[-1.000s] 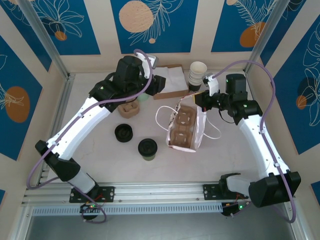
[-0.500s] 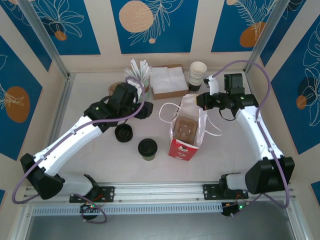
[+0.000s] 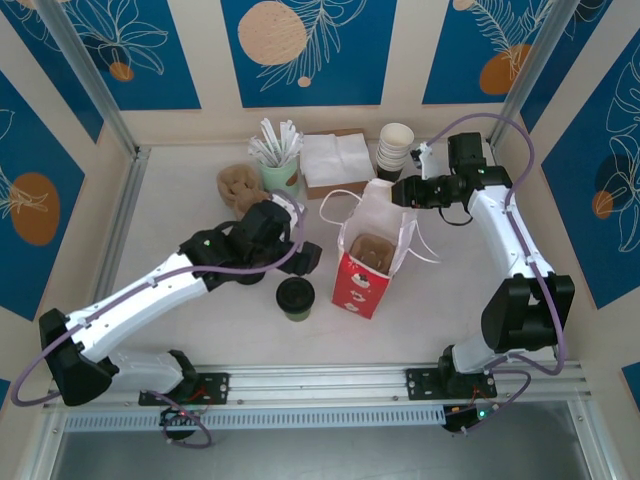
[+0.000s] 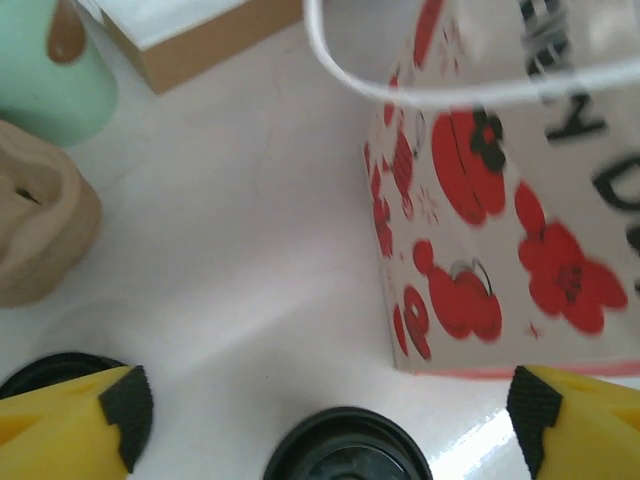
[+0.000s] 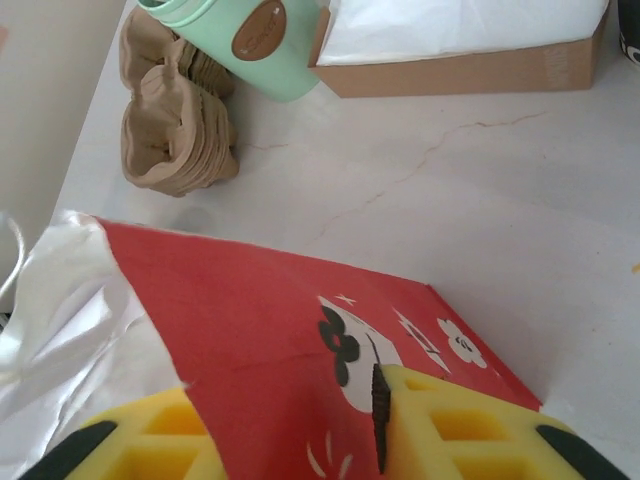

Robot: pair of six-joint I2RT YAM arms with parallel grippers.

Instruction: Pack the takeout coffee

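One takeout coffee (image 3: 295, 296), one red bag (image 3: 362, 284)

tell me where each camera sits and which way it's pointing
Top external: above and behind the arm bases, looking down on the white table; both arms show, left gripper and right gripper.
Left wrist: low over the table, facing the white paper bag with red flowers; its yellow fingers at the bottom corners.
Right wrist: over the bag's red side, looking across the table; yellow fingers along the bottom.
Both wrist views share the bag, mint-green cup, brown pulp carriers.
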